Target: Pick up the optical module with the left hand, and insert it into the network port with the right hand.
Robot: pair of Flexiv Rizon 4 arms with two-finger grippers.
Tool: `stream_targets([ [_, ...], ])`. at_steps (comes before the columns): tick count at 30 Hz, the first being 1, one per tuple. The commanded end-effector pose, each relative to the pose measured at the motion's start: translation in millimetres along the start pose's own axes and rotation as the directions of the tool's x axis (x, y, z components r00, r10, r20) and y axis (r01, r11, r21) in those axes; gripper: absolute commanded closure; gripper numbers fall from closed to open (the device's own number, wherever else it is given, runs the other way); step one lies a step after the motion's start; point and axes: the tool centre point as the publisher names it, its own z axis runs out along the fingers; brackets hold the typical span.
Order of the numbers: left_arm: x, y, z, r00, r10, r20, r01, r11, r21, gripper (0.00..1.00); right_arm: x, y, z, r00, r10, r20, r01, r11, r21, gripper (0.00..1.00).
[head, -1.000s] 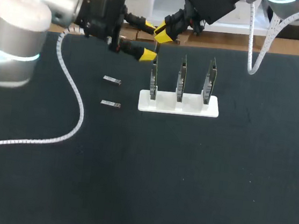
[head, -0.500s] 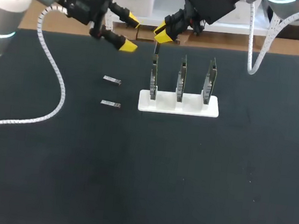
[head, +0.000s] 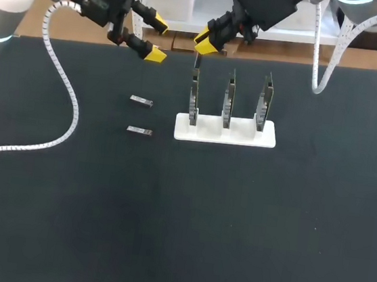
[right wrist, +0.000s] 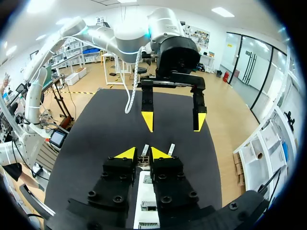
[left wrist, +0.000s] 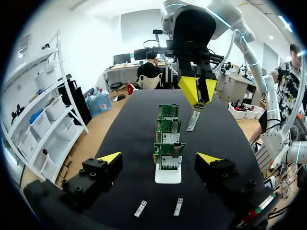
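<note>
Optical module (head: 197,59) is clamped in the right gripper (head: 208,43), long axis upright, just above the leftmost card (head: 194,95). Left gripper (head: 157,39) is held spread, empty, well left.

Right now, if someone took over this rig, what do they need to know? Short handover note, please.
Left gripper: jaws open, empty, raised near the far edge of the table.
Right gripper: jaws shut on an optical module, hanging just above the leftmost card of three in the white stand.
Two spare modules lie flat left of the stand.
Done: one module is picked up and in the right jaws.
Left: insert it into the card's port. It does not look seated.
</note>
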Motion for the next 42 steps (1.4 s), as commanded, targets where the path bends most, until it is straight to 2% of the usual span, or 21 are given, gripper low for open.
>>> stream_targets([
  [1, -0.8, 0.3, -1, 1.000, -0.001, -0.006, 0.001, 1.000, 0.002, 0.00, 0, 3, -1, 1.000, 0.000, 0.001, 0.000, 1.000, 0.006, 1.00],
  [16, -0.8, 0.3, -1, 1.000, -0.001, -0.006, 0.001, 1.000, 0.002, 0.00, 0, 3, -1, 1.000, 0.000, 0.001, 0.000, 1.000, 0.006, 1.00],
  [23, -0.8, 0.3, -1, 1.000, -0.001, -0.006, 0.001, 1.000, 0.002, 0.00, 4, 16, 5, 0.997, 0.033, -0.064, -0.038, 0.996, -0.085, 1.00],
  [28, -0.8, 0.3, -1, 1.000, -0.001, -0.006, 0.001, 1.000, 0.002, 0.00, 5, 20, 3, 0.994, 0.037, -0.100, -0.049, 0.993, -0.112, 1.00],
  [35, -0.8, 0.3, -1, 1.000, -0.001, -0.006, 0.001, 1.000, 0.002, 0.00, 2, 14, 5, 0.993, 0.020, -0.118, -0.036, 0.991, -0.131, 1.00],
  [42, -0.8, 0.3, -1, 1.000, -0.001, -0.006, 0.001, 1.000, 0.002, 0.00, 10, 4, 9, 0.994, 0.035, -0.108, -0.049, 0.990, -0.134, 1.00],
])
